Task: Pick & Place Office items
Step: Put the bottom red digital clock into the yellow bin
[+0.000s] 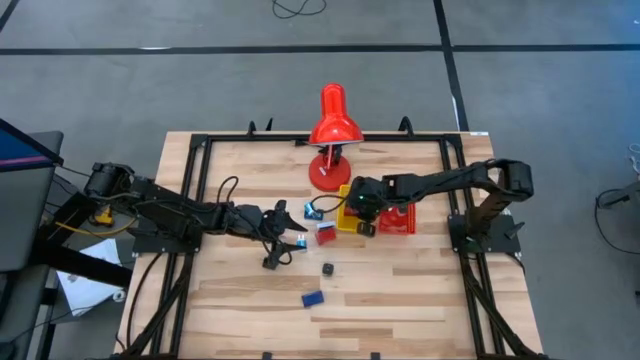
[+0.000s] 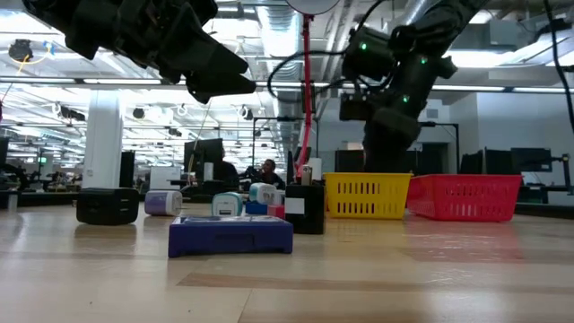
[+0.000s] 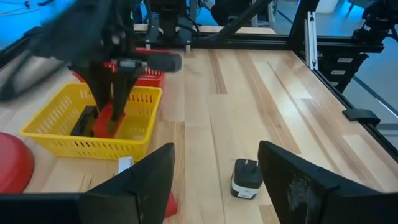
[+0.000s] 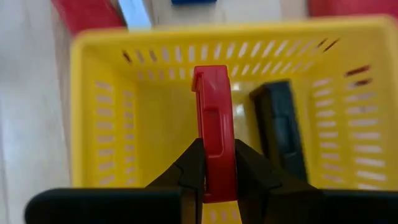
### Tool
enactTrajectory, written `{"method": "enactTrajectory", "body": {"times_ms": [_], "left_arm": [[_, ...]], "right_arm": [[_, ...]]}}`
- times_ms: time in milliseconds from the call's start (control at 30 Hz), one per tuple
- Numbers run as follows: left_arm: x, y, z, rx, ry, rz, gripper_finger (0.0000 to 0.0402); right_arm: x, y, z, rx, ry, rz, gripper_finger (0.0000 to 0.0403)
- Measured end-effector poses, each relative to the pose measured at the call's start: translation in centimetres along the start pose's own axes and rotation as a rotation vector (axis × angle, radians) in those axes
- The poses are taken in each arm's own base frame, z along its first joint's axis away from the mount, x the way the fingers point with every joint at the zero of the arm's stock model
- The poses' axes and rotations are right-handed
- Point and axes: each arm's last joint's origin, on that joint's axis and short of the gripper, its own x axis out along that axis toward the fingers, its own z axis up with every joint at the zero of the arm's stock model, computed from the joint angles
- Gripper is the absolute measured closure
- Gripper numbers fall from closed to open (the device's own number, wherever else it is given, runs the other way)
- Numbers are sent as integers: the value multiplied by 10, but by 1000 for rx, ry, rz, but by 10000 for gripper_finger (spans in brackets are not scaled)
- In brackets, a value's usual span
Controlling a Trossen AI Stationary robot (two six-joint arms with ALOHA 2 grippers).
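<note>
The right pincer (image 4: 214, 177) is clamped on a red flat block (image 4: 213, 124), gripping its upper end by the two broad faces so the piece stands upright between the fingers, and it hangs directly over the yellow tray (image 4: 99, 124), in which a black flat block (image 4: 280, 127) already lies against one wall. The red block looks like hard, light plastic, stiff and probably a little slick, so a hold across the flat faces near the middle seems the safest; taken this high it could pivot if it brushes the tray's slotted wall. There is open floor in the tray beside the black block, enough by my judgement to let the piece drop without stacking. The red tray (image 1: 400, 220) sits touching or just beside the yellow one on its right, and the red desk lamp (image 1: 332, 140) stands just beyond them toward the far edge, so room above and behind is tighter than toward the near side. The left pincer (image 3: 214, 180) is open and empty, held well above the bench (image 1: 400, 300) with a small black cube-like bit (image 3: 246, 178) between and just ahead of its fingers. More items lie loose nearby: a blue flat block (image 1: 313, 298) alone toward the near edge with clear wood all round, and a small cluster left of the yellow tray.
</note>
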Motion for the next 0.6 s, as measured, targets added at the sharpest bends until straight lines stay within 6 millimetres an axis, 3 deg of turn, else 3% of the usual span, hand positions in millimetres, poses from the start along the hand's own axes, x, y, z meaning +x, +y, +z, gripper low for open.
{"method": "enactTrajectory", "body": {"times_ms": [333,600], "left_arm": [[0,0,0,0,5,2,177],[0,0,-1,0,5,3,179]], "right_arm": [[12,0,-2,-10,25,-9,348],[12,0,-3,-3,39,-11,316]]}}
